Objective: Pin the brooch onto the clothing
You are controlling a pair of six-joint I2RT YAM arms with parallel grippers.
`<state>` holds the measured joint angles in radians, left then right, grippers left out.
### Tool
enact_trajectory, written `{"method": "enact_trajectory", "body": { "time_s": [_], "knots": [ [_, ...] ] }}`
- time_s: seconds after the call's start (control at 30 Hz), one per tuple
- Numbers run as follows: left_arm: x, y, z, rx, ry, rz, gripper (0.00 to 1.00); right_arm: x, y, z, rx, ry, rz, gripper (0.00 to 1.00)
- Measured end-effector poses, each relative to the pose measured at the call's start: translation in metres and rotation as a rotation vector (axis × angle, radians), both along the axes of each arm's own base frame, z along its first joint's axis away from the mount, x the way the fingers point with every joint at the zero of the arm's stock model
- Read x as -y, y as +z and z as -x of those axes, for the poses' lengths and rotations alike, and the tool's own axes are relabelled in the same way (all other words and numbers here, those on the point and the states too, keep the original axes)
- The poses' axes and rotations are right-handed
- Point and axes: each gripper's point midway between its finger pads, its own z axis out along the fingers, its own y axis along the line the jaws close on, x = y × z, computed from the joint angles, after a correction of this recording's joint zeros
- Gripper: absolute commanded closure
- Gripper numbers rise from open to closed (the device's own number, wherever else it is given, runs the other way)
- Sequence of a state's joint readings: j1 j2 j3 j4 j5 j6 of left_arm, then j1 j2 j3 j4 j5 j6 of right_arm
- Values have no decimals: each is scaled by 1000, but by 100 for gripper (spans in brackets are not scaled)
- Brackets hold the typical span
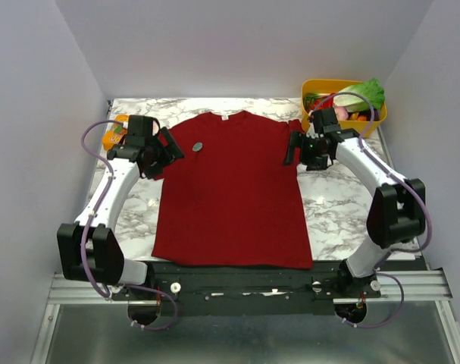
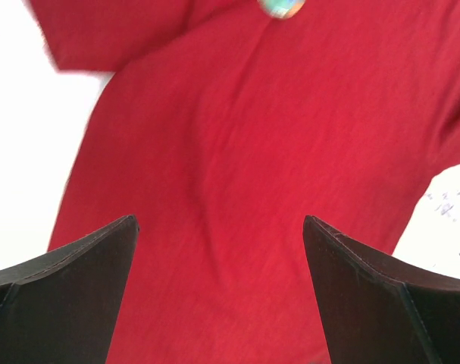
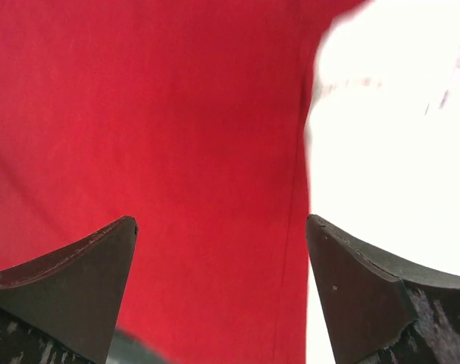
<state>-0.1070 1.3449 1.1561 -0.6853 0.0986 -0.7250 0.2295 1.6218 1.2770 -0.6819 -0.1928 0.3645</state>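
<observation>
The left gripper (image 1: 171, 146) hung released, jaws spread and nothing between them, over the shirt's (image 1: 230, 205) left shoulder toward the far left of the bench (image 1: 336, 201). The shirt lay flat in the middle of the bench, its collar label (image 1: 224, 116) toward the far edge and its hem at the near edge. The brooch (image 1: 197, 145) sat on the chest, left of centre, just beside the left gripper but apart from it; in the left wrist view it showed at the top edge, beyond the fingers. The right gripper (image 1: 292, 149) was also spread and held nothing, over the shirt's right edge by the sleeve. A yellow bin (image 1: 343, 83) of toy food stood in the far right corner.
</observation>
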Motion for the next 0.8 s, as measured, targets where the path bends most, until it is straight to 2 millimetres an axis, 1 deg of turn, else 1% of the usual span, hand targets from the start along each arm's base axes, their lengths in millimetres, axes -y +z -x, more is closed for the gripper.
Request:
{"method": "enact_trajectory", "body": {
  "time_s": [0.1, 0.23, 0.27, 0.33, 0.37, 0.4, 0.43, 0.47, 0.5, 0.53, 0.57, 0.63, 0.67, 0.7, 0.73, 0.8],
  "knots": [
    [3, -1, -23, 15, -11, 2, 11, 1, -11, -34, 13, -17, 47, 1],
    [4, 1, -51, 31, -34, -20, 17, 6, -24, -68, 23, -44, 109, 8],
    [4, 2, -57, 33, -39, -26, 21, 7, -27, -76, 28, -51, 123, 8],
    [4, 1, -68, 37, -51, -41, 24, 10, -30, -90, 41, -67, 152, 11],
    [4, -1, -70, 36, -56, -46, 30, 13, -32, -96, 44, -78, 165, 12],
    [2, -4, -73, 31, -59, -54, 33, 15, -33, -101, 49, -86, 176, 14],
    [1, -7, -74, 27, -62, -60, 37, 17, -33, -107, 57, -95, 186, 30],
    [0, -11, -76, 19, -67, -68, 44, 19, -33, -113, 63, -106, 194, 37],
    [-2, -14, -78, 13, -70, -76, 48, 20, -33, -120, 71, -113, 201, 40],
    [-3, -16, -80, 7, -72, -81, 51, 21, -33, -125, 75, -125, 202, 40],
    [-5, -20, -83, -1, -74, -88, 64, 23, -34, -130, 78, -136, 202, 41],
    [-9, -25, -91, -9, -70, -101, 80, 27, -38, -138, 74, -160, 198, 49],
    [-12, -28, -96, -11, -72, -112, 94, 29, -40, -140, 71, -166, 197, 51],
    [-16, -31, -99, -18, -69, -126, 100, 32, -44, -143, 65, -179, 196, 57],
    [-17, -34, -102, -22, -69, -135, 100, 33, -48, -145, 57, -184, 197, 70],
    [-23, -39, -108, -31, -64, -158, 100, 36, -56, -148, 43, -194, 197, 81]
  ]
}}
